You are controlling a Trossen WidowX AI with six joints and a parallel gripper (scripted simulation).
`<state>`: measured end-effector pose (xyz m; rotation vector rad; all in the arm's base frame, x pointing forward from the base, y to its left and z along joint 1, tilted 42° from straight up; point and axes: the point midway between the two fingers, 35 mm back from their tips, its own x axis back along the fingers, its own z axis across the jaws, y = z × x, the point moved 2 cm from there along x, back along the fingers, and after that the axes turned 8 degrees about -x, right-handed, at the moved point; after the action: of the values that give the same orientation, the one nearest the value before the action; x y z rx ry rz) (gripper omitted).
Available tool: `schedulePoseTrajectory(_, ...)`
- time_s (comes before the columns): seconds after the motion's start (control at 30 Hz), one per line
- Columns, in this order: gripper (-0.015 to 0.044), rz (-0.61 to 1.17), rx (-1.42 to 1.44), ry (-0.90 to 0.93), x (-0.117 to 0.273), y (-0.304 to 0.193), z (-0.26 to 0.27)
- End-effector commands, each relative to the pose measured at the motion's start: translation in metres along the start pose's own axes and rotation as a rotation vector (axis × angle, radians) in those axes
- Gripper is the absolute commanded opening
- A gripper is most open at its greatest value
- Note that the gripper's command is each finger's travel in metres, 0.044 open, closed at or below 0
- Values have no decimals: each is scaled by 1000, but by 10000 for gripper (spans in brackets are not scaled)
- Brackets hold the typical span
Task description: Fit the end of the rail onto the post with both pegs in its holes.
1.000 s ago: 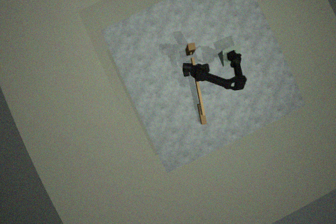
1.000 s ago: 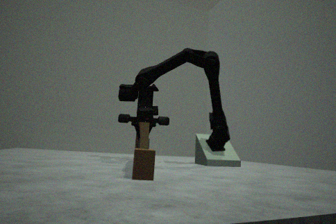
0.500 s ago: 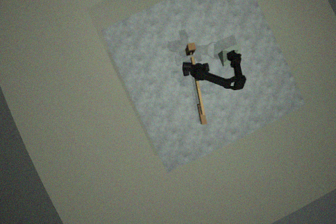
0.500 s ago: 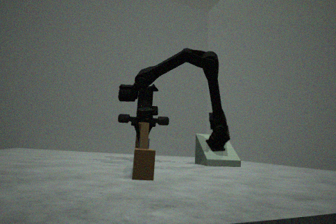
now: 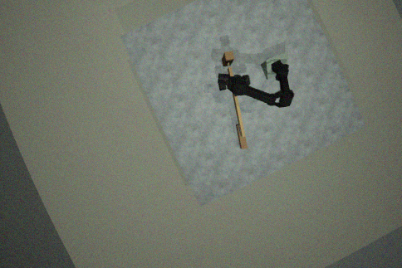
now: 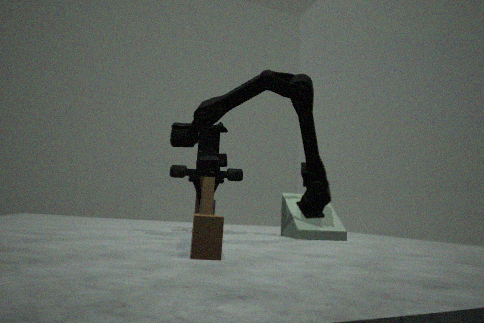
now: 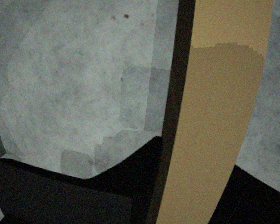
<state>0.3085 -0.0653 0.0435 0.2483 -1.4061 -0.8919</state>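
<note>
The long wooden rail runs from the footboard block toward the short wooden post. My gripper is shut on the rail near its post end. In the exterior view the rail appears to slope up from the block to the fingers. In the top view its end lies close in front of the post, with a small light spot between them where the pegs are. Whether the pegs are in the holes cannot be told. The post is mostly hidden in the exterior view.
The arm's base stands on a pale green wedge, to the right of the rail and post. The arm arches over from there to the rail. A dark bracket part shows beside the rail at the footboard end. Shadows fall around the post.
</note>
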Motion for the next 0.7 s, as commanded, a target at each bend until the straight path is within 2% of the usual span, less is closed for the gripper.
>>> schedulePoseTrajectory(0.0,0,2,4,-11,2,-2,-3)
schedulePoseTrajectory(0.67,0,2,4,-11,4,-8,-4)
